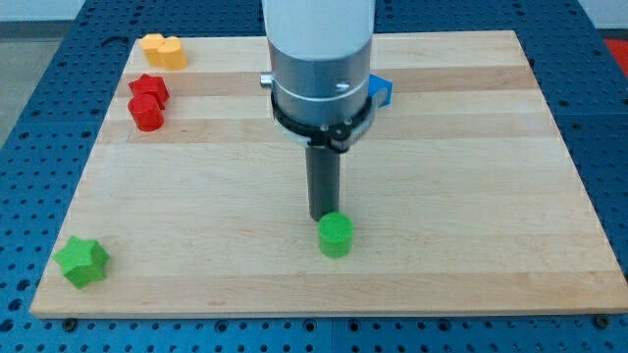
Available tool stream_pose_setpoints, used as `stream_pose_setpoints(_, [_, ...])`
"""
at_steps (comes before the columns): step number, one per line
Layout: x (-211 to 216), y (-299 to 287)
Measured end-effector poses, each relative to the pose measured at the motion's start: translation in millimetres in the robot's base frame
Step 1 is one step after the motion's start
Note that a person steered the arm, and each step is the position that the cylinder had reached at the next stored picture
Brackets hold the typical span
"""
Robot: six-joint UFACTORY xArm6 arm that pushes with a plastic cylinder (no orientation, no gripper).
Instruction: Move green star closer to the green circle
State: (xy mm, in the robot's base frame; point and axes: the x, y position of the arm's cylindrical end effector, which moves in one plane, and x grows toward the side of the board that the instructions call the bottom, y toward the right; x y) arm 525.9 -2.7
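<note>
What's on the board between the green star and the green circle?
Nothing: in the camera view only bare wood separates the green star from the green circle. My tip sits just above the circle.

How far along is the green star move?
Done: nothing visible yet; the green star sits at the board's bottom-left corner, far from the green circle at bottom centre. In hand: my tip stands just above the green circle in the view, nowhere near the star. Left: get my tip to the star's left side and push it rightward toward the circle.
</note>
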Motion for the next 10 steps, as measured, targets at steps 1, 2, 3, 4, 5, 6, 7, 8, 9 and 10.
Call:
stream_pose_setpoints(1, [18.1,4.7])
stream_pose_setpoints(2, [17.5,4.7])
stream_pose_setpoints(3, [-9.3,-14.6])
stream_pose_setpoints(4, [-27.9,-81.4])
stream_pose_setpoints(5, [-27.8,-171.1])
stream_pose_setpoints(6, [-23.1,-258.5])
stream_pose_setpoints(7, [-17.8,-300.3])
stream_pose_setpoints(8, [-4.3,-302.0])
stream_pose_setpoints(9, [35.4,-301.5])
stream_pose_setpoints(10, [57.0,-301.2])
